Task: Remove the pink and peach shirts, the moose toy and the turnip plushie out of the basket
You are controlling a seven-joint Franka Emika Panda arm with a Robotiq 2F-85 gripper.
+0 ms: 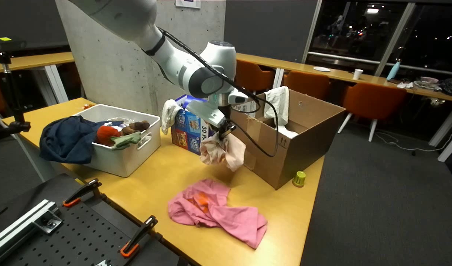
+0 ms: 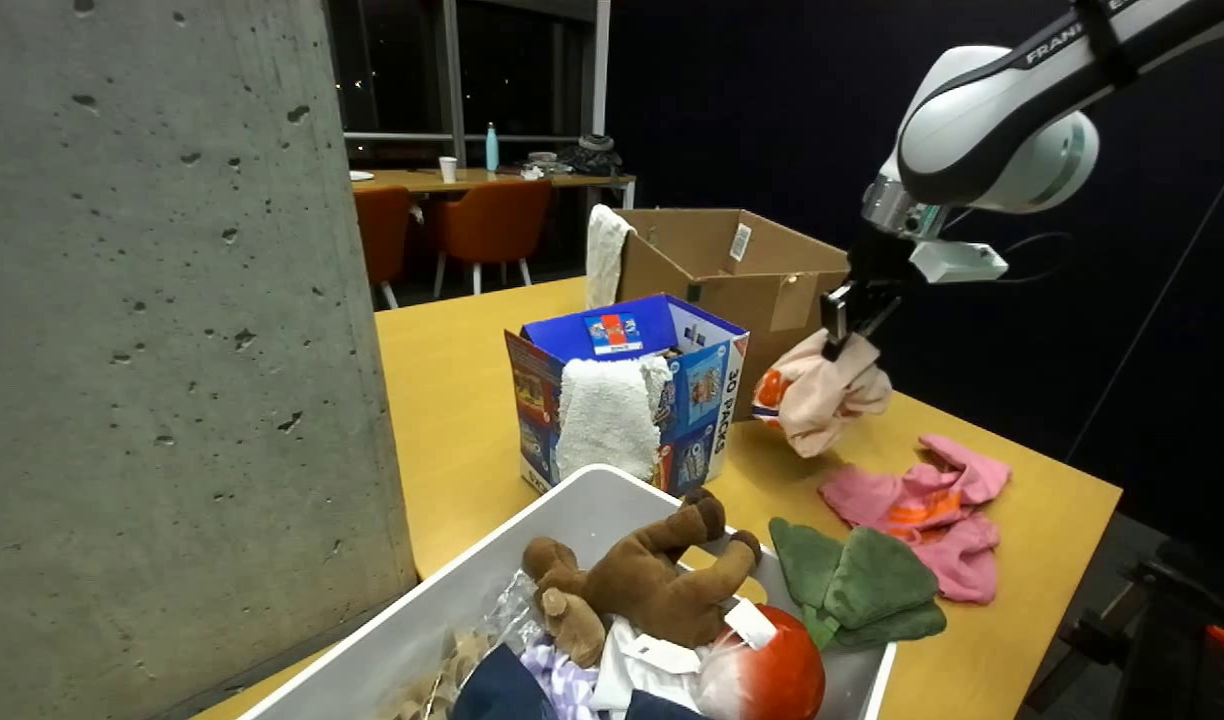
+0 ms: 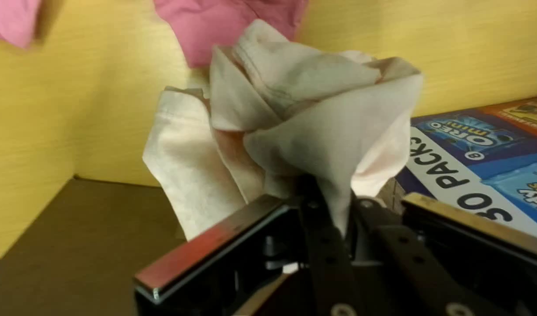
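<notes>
Nubby white terry cloth (image 2: 609, 420) hangs over the wall of a blue printed cardboard snack box (image 2: 703, 395), near a large open-topped brown cardboard box (image 1: 311, 144). In the smooth white plastic basket (image 1: 113, 160), the fuzzy brown moose toy (image 2: 662, 595) sprawls beside the round red-and-white turnip plushie (image 2: 787, 665), its flat velvety green leaves (image 2: 877, 580) lying over the rim. The crumpled pink shirt (image 1: 215, 210), printed in orange, lies on the smooth yellow tabletop (image 1: 148, 192). As for the soft peach shirt (image 3: 321, 114), it is bunched into loose, rumpled folds — a stitched hem shows in my wrist view, an orange patch in an exterior view. My black claw (image 3: 334, 208) pinches one fold of it, and the rest hangs below my grip, apart from the tabletop — outside the basket, near the brown cardboard box and the pink shirt.
</notes>
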